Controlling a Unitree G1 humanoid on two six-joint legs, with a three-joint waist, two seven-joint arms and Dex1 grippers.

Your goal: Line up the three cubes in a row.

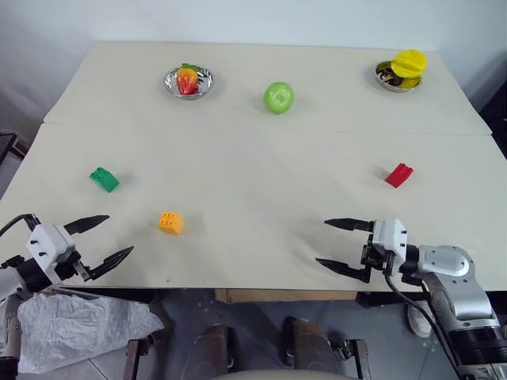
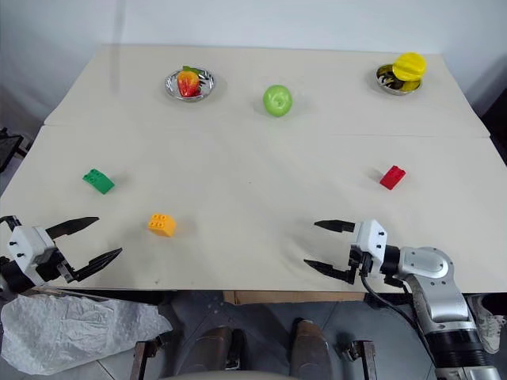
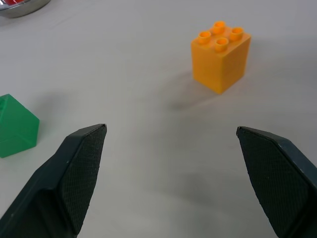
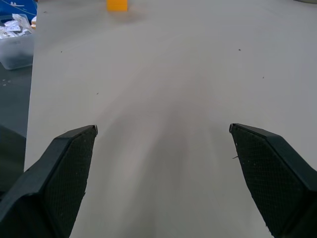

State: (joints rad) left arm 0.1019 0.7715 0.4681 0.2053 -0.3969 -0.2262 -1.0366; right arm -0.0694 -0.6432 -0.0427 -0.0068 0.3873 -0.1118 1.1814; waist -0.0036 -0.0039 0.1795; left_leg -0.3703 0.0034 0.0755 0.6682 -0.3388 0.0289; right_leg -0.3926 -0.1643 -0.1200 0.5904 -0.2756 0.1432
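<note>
The left gripper [image 1: 101,240] hovers at the near left corner of the desk [image 1: 253,150], its two black fingers [image 3: 74,173] spread wide with nothing between them. The right gripper [image 1: 339,245] hangs over the near edge toward the right side, pointing across the desk toward the left, its fingers [image 4: 64,173] likewise wide apart and empty.

Nearest the left gripper stands the orange-yellow cube [image 1: 170,222], upright with studs on top, a little in from the near edge and left of the middle. The green cube [image 1: 104,179] lies farther back and closer to the left edge, tilted on its side, well apart from the orange-yellow one. The red cube [image 1: 399,175] sits on the right side of the desk, near the right edge, also tilted, beyond the right gripper and far from the other two cubes.

Toward the far edge, a green pear [image 1: 278,97] rests near the middle. A metal bowl [image 1: 200,81] with a red-and-orange fruit toy [image 1: 187,80] sits to its left, and another metal bowl [image 1: 386,79] with a yellow fruit toy [image 1: 409,62] stands near the far right corner.
</note>
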